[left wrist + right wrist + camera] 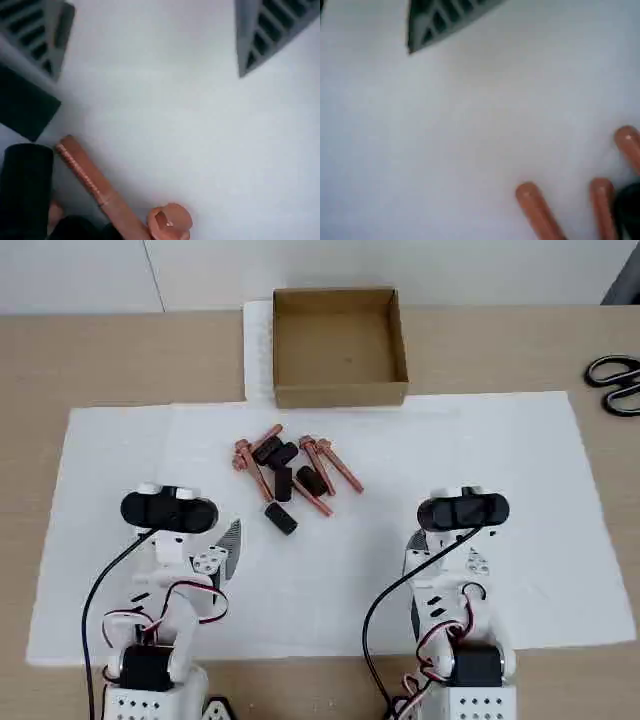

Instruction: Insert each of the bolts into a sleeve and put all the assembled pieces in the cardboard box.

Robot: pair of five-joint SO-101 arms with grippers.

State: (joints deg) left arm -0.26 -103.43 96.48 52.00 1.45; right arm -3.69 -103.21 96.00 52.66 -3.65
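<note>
Copper bolts (330, 468) and black sleeves (281, 517) lie jumbled (several touching) on the white sheet (520, 540), near the cardboard box (340, 395). The left tool (145, 75) gapes wide, gripping nothing, beside the heap. I cannot tell the right tool's (420, 548) state.

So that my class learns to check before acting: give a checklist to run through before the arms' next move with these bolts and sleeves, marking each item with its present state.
1. Cardboard box open and empty: ok.
2. Bolts and sleeves all on the white sheet: ok.
3. Parts spread apart for a clean grasp: not ok; most lie piled and touching.
4. Lone sleeve apart from the pile, nearer the arms: ok.
5. Any bolt already inside a sleeve: cannot tell; the pile overlaps.
6. Left claw open, holding nothing: ok.
</note>
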